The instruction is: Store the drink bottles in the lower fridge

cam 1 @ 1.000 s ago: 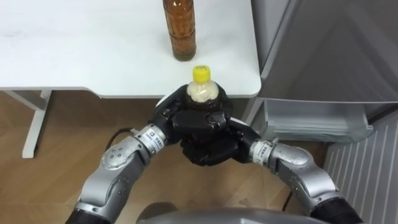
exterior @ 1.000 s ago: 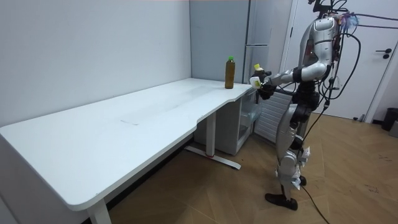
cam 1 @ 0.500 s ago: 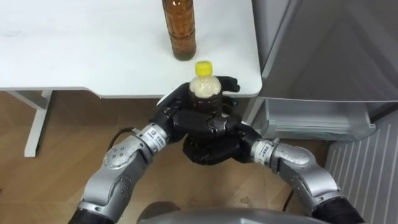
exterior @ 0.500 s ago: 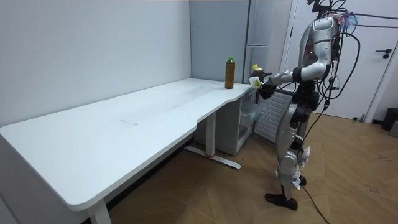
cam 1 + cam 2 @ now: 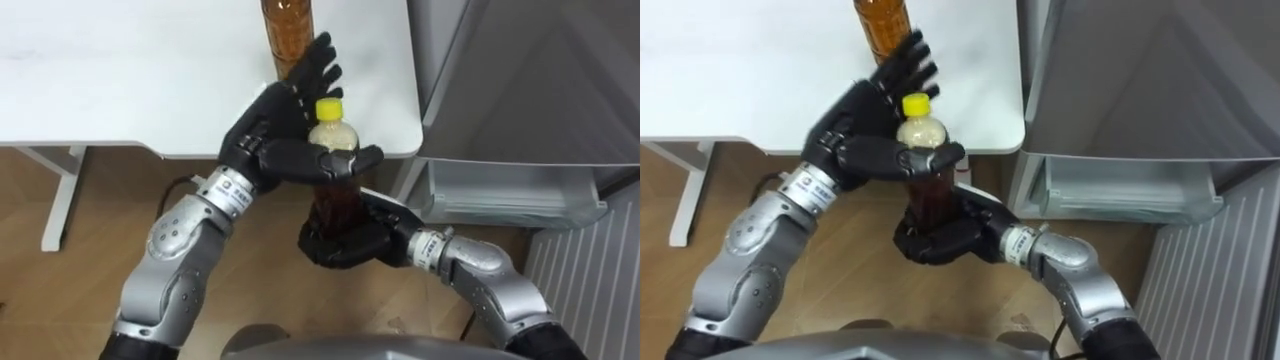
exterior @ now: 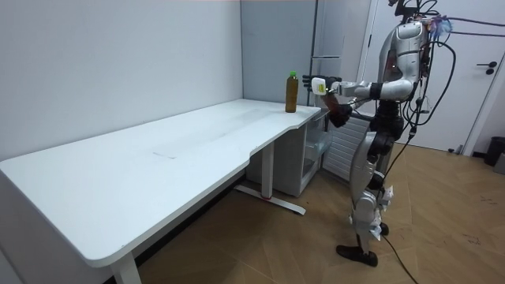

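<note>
While station is kept at bench end beside fridge [image 5: 520,80], lower compartment [image 5: 510,195] is seen open. Amber bottle [image 5: 287,35] is left on bench [image 5: 120,80]. Yellow-capped bottle [image 5: 333,133] is held upright past bench edge, base clamped in right hand [image 5: 345,240]. Left hand [image 5: 272,125] is splayed, thumb laid across bottle shoulder. Step judged: carry. Next move: rightward turn and lowering are called for.

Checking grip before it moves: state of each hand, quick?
Left hand: open, fingers straight, thumb across the bottle.
Right hand: shut on the bottle.

Glossy clear plastic bottle [image 5: 336,203], matt white table [image 5: 150,80], wood-grain floor [image 5: 60,280].
</note>
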Motion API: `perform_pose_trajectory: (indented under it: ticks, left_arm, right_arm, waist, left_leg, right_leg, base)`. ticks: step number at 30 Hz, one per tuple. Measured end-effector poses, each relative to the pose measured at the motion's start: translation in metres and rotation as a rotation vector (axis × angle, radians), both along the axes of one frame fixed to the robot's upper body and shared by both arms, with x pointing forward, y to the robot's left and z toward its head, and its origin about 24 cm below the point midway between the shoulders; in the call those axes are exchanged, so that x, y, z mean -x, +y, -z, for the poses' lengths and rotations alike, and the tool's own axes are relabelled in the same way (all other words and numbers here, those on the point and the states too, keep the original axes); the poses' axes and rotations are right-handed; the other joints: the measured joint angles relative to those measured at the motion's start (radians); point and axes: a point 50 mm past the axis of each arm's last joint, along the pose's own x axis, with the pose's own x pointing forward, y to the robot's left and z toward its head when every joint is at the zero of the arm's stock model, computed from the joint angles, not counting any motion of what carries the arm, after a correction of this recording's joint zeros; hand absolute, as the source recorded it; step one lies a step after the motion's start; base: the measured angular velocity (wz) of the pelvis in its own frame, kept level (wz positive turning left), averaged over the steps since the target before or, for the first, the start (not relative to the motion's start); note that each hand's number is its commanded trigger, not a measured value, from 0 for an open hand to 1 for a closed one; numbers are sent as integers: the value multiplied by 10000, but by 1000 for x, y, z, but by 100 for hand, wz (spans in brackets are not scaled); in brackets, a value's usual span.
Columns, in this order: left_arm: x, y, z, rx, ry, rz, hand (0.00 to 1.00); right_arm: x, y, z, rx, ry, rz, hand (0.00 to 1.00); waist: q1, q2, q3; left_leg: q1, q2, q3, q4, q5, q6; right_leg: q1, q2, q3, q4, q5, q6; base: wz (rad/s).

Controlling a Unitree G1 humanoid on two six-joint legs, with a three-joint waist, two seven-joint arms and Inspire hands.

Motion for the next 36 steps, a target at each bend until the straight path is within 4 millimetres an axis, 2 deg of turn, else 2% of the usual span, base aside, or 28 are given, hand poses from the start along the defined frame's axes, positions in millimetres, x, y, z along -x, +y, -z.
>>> perform_pose_trajectory:
  ticks: [5,8,11,17,19,21,22,25,28,32,36]
  left_arm:
    - [2,-1,-37,377,-1670,-134,0]
    - [0,8,-60,513,-2849,-679,0]
    - [3,27,-88,481,-4361,-1733,0]
    - [12,56,-111,526,-5446,-3685,0]
    - [21,74,-125,575,-6218,-4704,0]
    - [27,87,-135,885,-6802,-5568,0]
    - [28,94,-140,924,-7127,-6158,0]
    - [36,112,-148,768,-7628,-7745,0]
    - [45,130,-151,685,-7756,-9580,0]
    - [56,152,-154,965,-7752,-11717,0]
    - [68,182,-139,1333,-6932,-14321,0]
  right_arm:
    - [11,-9,10,578,428,38,100]
    - [18,-16,17,671,777,339,100]
    - [27,-34,32,1013,1507,1175,100]
    - [62,-67,62,1967,3482,2678,100]
    - [81,-77,72,2086,4277,3547,100]
    - [93,-85,77,2266,4746,4193,100]
    - [97,-90,78,2308,4901,4650,100]
    - [112,-98,83,2326,5303,5663,100]
    - [125,-101,87,2352,5768,6585,100]
    - [140,-108,90,2483,6396,7798,100]
    - [156,-120,89,2453,6739,9550,100]
  waist:
    - [108,-37,-32]
    - [223,-44,-55]
    - [432,14,-98]
    - [741,91,-155]
    - [784,59,-180]
    - [826,58,-182]
    - [969,61,-186]
    - [1254,-4,-206]
    - [1385,3,-223]
    - [1559,115,-201]
    - [1561,336,-197]
  left_leg:
    - [-86,0,-1,28,1,1]
    - [-28,3,-3,70,0,1]
    - [4,1,-12,73,-1,1]
    - [200,-23,-76,4,1,0]
    - [196,-46,-174,4,1,-1]
    - [240,-68,-213,-10,1,-1]
    - [285,-72,-223,-23,1,-1]
    - [438,-85,-221,-61,0,-2]
    - [462,-97,-230,-59,-1,-2]
    - [560,-114,-238,-73,-1,-2]
    - [796,-143,-251,-142,-2,0]
  right_leg:
    - [-2,0,-20,-3,0,0]
    - [33,-1,-25,-1,2,-3]
    - [48,-3,-35,-9,4,-6]
    - [328,-8,-125,-191,1,-3]
    - [358,-21,-205,-201,-25,3]
    - [411,-33,-217,-215,-30,11]
    - [461,-34,-218,-227,-31,13]
    - [637,-34,-208,-366,-33,16]
    - [698,-40,-232,-394,-35,19]
    - [778,-48,-198,-375,-35,19]
    - [989,-74,-228,-456,-83,42]
  base:
    - [0]
    - [0]
    - [0]
    - [3]
    - [11]
    - [0]
    - [0]
    - [0]
    - [1]
    - [0]
    - [1]
